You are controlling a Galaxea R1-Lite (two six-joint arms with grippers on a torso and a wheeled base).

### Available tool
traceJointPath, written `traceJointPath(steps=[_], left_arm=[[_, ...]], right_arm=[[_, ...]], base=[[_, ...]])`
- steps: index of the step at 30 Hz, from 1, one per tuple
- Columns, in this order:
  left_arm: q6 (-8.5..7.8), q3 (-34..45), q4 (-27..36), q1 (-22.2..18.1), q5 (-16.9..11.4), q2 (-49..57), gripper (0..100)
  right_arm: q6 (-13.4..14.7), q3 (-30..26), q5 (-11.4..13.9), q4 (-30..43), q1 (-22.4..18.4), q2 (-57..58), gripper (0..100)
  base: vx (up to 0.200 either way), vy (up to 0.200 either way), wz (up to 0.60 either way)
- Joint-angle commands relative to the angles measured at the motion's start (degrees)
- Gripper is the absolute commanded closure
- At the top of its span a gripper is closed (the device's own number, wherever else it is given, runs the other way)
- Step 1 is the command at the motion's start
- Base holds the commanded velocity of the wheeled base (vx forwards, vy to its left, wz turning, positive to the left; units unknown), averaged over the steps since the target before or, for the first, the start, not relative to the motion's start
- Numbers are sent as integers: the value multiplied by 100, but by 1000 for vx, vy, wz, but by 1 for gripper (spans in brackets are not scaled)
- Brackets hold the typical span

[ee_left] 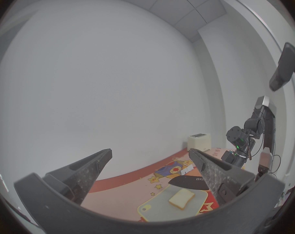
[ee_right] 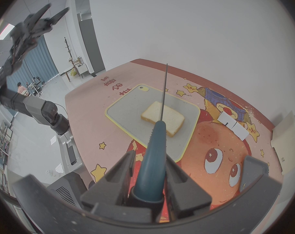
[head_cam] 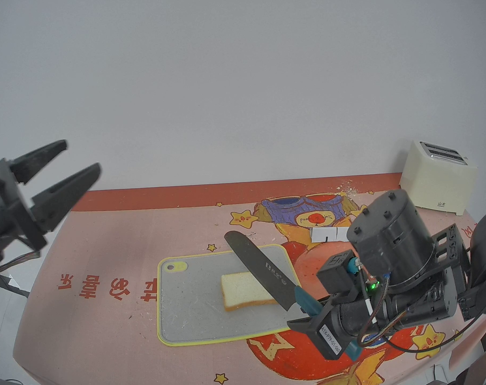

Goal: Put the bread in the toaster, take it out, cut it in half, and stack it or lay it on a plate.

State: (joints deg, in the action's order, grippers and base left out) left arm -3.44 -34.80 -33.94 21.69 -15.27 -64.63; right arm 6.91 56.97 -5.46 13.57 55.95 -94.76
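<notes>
Bread (head_cam: 247, 290), one whole uncut slice, flat on the cutting board (head_cam: 189, 300), well apart from the toaster (head_cam: 438, 177) at the far right of the table (head_cam: 93, 316). Right gripper (head_cam: 309, 310) clamped on the handle of the knife (head_cam: 260, 266), blade across the slice, contact uncertain; left gripper (head_cam: 77, 159) raised off to the side, fingers spread apart. Toasting judged done; halving not yet made, plating left.
</notes>
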Motion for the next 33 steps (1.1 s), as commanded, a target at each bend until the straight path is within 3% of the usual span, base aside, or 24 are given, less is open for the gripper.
traceJointPath(steps=[1,6,8,17,23,33], left_arm=[[-34,26,-755,617,-90,-1719,100],[19,272,-1616,679,-98,-2370,100],[115,395,-1853,811,-107,-2545,100],[115,545,-1932,960,-125,-2747,100],[98,475,-2231,1127,-116,-3248,100],[115,176,-2662,1241,-125,-3890,100]], right_arm=[[12,-10,-25,-12,47,-201,100],[3,-28,-34,-12,47,-289,100],[3,-19,-43,-12,47,-298,100],[3,78,-87,-21,117,-544,100],[21,95,-359,-320,56,-764,100],[223,78,-350,-285,56,-790,100]], base=[[0,0,0],[0,0,0],[0,0,0],[0,0,0],[0,0,0],[0,0,0]])
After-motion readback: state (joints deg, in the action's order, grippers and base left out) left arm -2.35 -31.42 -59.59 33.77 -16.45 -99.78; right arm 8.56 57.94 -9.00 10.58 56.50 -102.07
